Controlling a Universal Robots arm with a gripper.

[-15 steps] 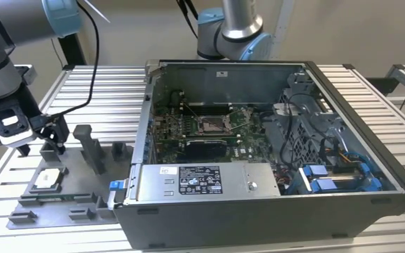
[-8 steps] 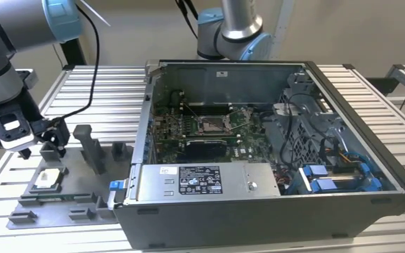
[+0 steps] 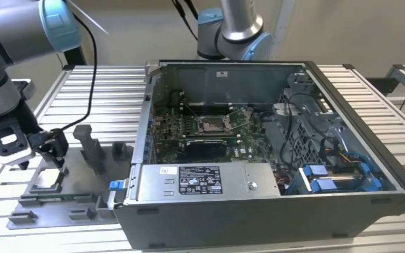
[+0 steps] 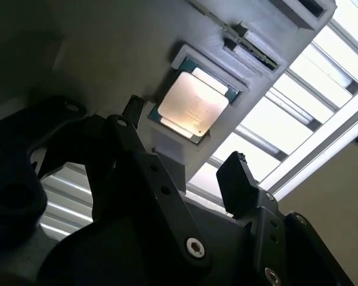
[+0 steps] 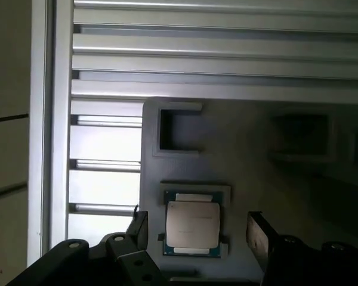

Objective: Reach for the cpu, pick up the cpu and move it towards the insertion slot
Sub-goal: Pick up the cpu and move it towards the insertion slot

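The cpu (image 3: 46, 179) is a small silvery square chip lying flat in a recess of the grey plastic tray (image 3: 83, 205) at the exterior view's left. My gripper (image 3: 50, 158) hangs just above it, open. In both wrist views the chip (image 4: 193, 107) (image 5: 193, 225) lies between the two dark fingertips, untouched, with one finger (image 5: 258, 237) on one side of it and the other finger (image 4: 131, 111) on the opposite side. The insertion slot (image 3: 213, 124) is a silver-framed socket on the green board inside the open computer case, well away to the exterior view's right.
The open grey computer case (image 3: 259, 211) stands beside the tray on a slatted metal table (image 3: 97, 84). Upright grey posts (image 3: 90, 145) rise from the tray near my gripper. A thin green memory stick (image 3: 55, 197) lies at the tray's front. A second arm (image 3: 234, 29) stands behind the case.
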